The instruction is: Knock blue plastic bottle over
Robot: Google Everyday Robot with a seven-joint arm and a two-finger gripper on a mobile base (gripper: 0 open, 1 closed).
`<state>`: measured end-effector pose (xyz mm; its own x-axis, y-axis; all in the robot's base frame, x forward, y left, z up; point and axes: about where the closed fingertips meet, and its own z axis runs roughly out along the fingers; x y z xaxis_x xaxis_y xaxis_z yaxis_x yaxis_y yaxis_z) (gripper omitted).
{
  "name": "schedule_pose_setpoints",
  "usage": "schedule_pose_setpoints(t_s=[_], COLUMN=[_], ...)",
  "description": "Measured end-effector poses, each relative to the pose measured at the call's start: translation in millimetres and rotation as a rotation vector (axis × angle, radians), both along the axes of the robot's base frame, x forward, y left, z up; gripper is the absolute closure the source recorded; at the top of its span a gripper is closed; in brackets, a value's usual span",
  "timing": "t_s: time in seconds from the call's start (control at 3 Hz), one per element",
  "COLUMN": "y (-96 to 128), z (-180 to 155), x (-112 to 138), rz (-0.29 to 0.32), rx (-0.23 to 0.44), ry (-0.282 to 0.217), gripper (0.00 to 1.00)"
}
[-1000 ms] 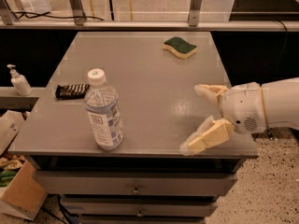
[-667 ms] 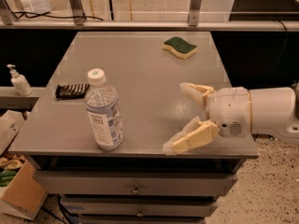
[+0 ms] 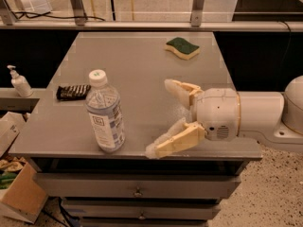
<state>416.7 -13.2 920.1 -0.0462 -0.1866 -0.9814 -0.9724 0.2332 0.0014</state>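
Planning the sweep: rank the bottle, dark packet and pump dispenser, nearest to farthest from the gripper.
Gripper, fingers open, front right of table.
1. blue plastic bottle, just left.
2. dark packet, table's left edge.
3. pump dispenser, off the table, far left.

Grey table (image 3: 132, 60) with drawers below. The blue plastic bottle (image 3: 105, 117) stands upright on it near the front edge. A black packet (image 3: 73, 91) lies flat just behind-left of the bottle, and a green-yellow sponge (image 3: 182, 48) well behind-right. The gripper (image 3: 158, 117) is right of the bottle, low over the table, jaws spread, not touching it.
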Motion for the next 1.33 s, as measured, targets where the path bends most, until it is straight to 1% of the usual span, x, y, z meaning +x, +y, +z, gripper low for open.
schedule_pose_setpoints(t_s=[0.33,0.67,1.0,1.33], y=[12,47,89,123], z=[16,34,42,36], x=[-2,0,2,8], rz=[0.002,0.014,0.020,0.019], rx=[0.016,0.043,0.049,0.042], ry=[-0.028,-0.065,-0.079,-0.079], gripper=[0.00,0.00,0.00,0.00])
